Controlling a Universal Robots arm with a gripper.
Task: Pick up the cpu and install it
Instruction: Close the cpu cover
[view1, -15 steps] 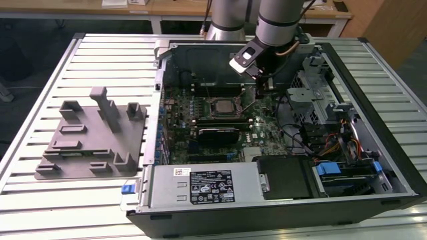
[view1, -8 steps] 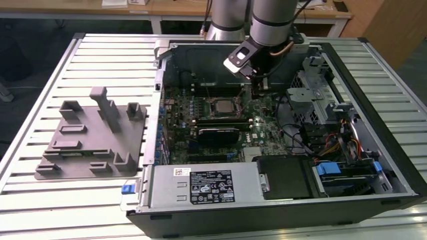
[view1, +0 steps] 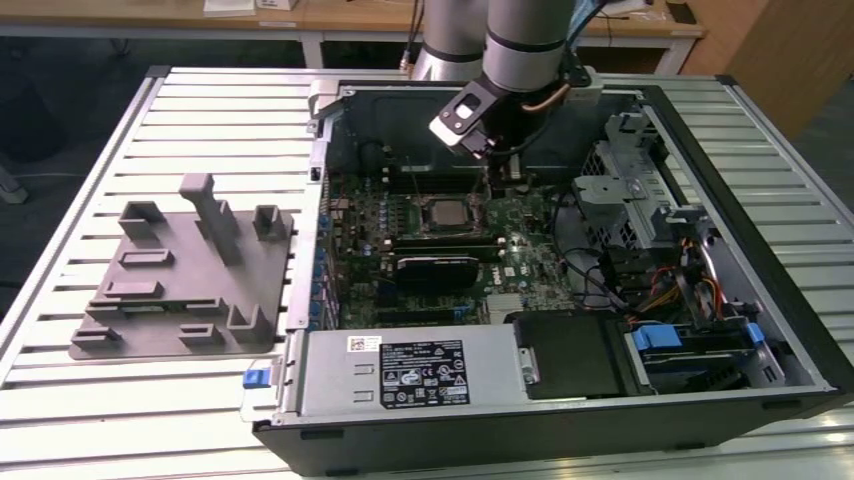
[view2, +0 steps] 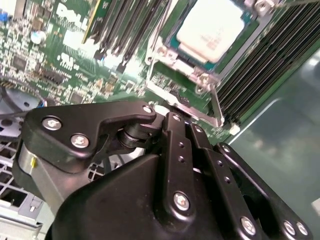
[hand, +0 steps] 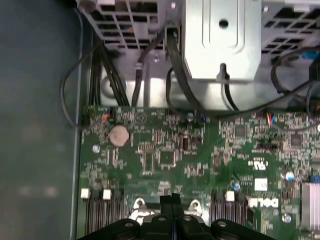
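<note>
Cpu (view2: 212, 27) first: in the second wrist view you see a small flat square with a pale silvery-grey metal top, bleached almost white by glare, with a thin green rim round its edge. Any marking on that top is too washed out to tell. It lies flat in the socket (view2: 192, 70), bordered by the socket's metal frame, and a thin metal lever (view2: 218, 105) runs along the side nearest your tool. Your gripper (hand: 172, 200) is not holding it. In the first wrist view the two black fingertips (hand: 167, 200) meet with nothing between them. In the exterior view the gripper hangs over the green motherboard (hand: 165, 160), with the cpu just beside it and lower down, apart from the fingers. Long black memory slots (view2: 270, 60) flank the socket on the sides away from the tool. Ahead of the fingertips the board carries a round silver coin cell (hand: 119, 135), and off to one side of them there is a white printed logo (hand: 262, 202) among fine white lettering too small to make out. Past the far edge of the board, black cables (hand: 175, 75) run under a grey metal cage (hand: 222, 40). Further out from the tool, in the exterior view, the open computer case (view1: 561, 440) holds a grey power supply (view1: 334, 385) with a white-and-black printed label (view1: 424, 372). Well apart from the gripper, outside the case, a grey tray (view1: 180, 270) with upright blocks sits on the slatted metal table (view1: 214, 110).
</note>
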